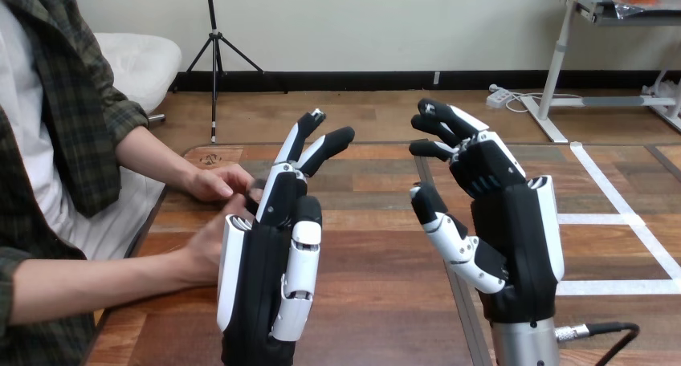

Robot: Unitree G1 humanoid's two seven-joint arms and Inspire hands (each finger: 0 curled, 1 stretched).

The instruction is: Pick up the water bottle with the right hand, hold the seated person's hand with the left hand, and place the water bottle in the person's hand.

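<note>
Over the wooden table (377,318) were the person's hands (217,181); the left hand (265,278) and right hand (514,221) hovered open, empty — the water bottle, place unknown to us, we judged light, smooth, best gripped mid-body.

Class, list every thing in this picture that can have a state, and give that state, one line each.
left hand: raised over the table, fingers straight, empty.
right hand: raised, fingers loosely bent, empty.
person's farther hand: held over the table, pinching something small and dark.
person's nearer hand: partly hidden behind the left hand; contact unclear.
</note>
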